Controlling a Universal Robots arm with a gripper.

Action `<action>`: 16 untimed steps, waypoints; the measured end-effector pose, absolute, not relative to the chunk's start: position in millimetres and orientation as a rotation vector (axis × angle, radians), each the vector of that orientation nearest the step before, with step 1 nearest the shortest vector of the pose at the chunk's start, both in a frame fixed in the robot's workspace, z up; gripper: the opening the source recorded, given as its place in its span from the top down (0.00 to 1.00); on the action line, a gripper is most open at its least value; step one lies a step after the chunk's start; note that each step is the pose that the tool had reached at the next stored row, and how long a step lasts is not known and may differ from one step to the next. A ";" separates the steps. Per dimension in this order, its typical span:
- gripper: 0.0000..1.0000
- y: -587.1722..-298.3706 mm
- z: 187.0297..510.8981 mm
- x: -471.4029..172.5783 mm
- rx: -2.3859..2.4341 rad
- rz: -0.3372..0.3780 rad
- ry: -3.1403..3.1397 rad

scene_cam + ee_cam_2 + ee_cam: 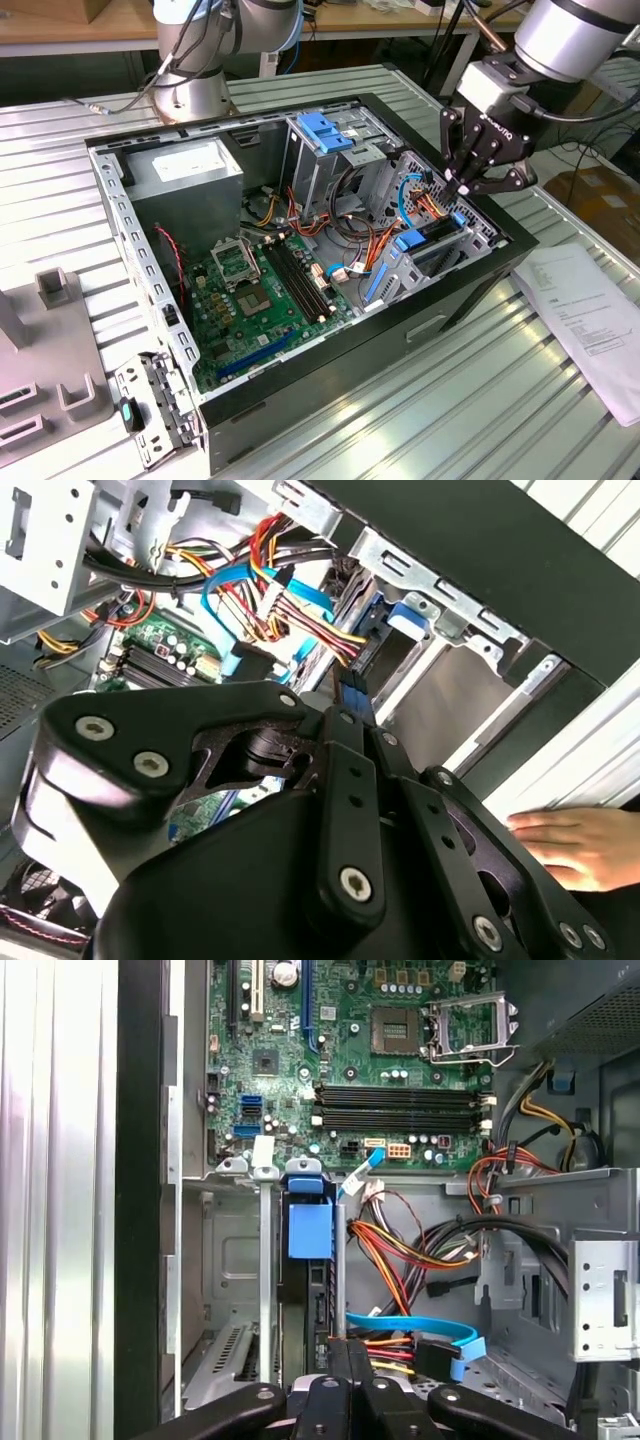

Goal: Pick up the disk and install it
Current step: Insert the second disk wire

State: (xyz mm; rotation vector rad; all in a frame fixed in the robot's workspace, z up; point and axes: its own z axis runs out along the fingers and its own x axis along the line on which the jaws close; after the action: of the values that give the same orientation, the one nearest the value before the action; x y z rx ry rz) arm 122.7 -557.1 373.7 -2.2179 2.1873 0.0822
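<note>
The disk (437,230) stands on edge in the drive bay at the corner of the open computer case (300,410) on the exterior view's right, blue side rails at both ends. In the first wrist view the disk (318,1305) is a dark slab in its slot under a blue rail tab (310,1228). My gripper (465,187) hangs right over its upper edge, pointing down. Its fingers are shut together, with nothing between them, in both wrist views (350,1352) (352,705). Whether the tips touch the disk I cannot tell.
Orange, yellow and blue cables (410,1320) run close beside the bay. The case also holds the motherboard (260,290), a grey power-supply box (190,165) and a blue latch (325,130) atop the drive cage. A person's hand (575,840) rests beside the case. A paper sheet (590,310) lies nearby.
</note>
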 end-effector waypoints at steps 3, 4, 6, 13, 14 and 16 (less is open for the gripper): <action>0.89 -551.7 379.2 122.2 -2.218 0.082 2.187; 0.89 -549.8 381.0 122.0 -2.218 0.082 2.187; 0.89 -546.2 384.8 121.7 -2.218 0.082 2.187; 0.89 -526.8 389.3 120.3 -2.220 0.082 2.185; 0.89 -524.2 389.4 120.1 -2.220 0.082 2.185; 0.89 -518.5 389.7 119.4 -2.222 0.082 2.183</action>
State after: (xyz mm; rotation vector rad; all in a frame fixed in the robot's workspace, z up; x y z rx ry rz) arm 119.4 -518.5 389.7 -2.2219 2.1835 0.0821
